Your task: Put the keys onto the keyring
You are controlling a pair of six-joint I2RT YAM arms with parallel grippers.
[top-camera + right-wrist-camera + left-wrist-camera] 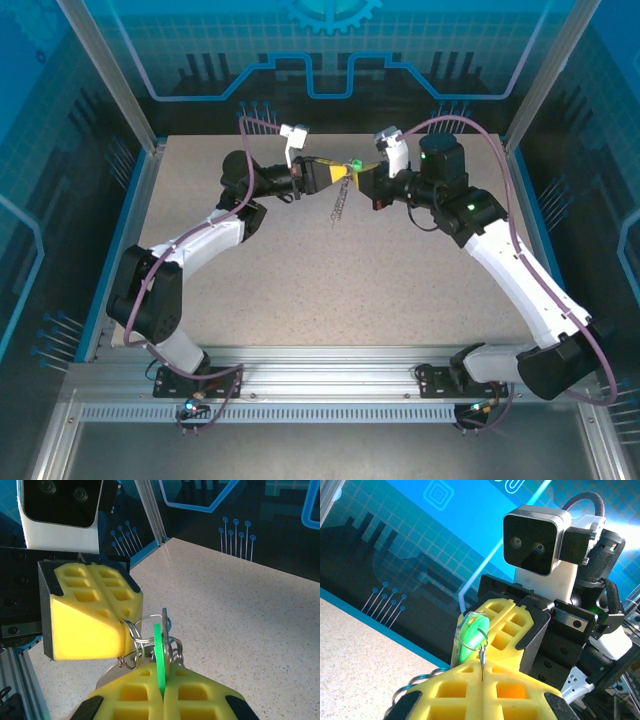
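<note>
Two pincers meet tip to tip above the far middle of the tabletop (300, 290). On the left, the left pincer (335, 174) is clamped tight on the keyring (141, 628), a cluster of thin silvery wire loops sticking out from its yellow tips, with a beaded chain (335, 207) hanging free beneath. Just right of that, the key (159, 652) stands edge-on. Its green head is pinched in the closed right pincer (161, 689), and a thin grey blade rises among the loops; whether it is actually threaded cannot be told.

The key is tiny and gripped by a narrow edge, so a sideways push against the stiff wire would likely twist it in the grip or flick it down to the tabletop. Little of the wire is clamped, so the keyring could slip too, and the loose chain might snag.

The right wrist view shows blade and loops crossing. The left wrist view gives the head's flat green face and a loop hooked at it. The top view adds the dangling chain, but the wire there is too small to read
</note>
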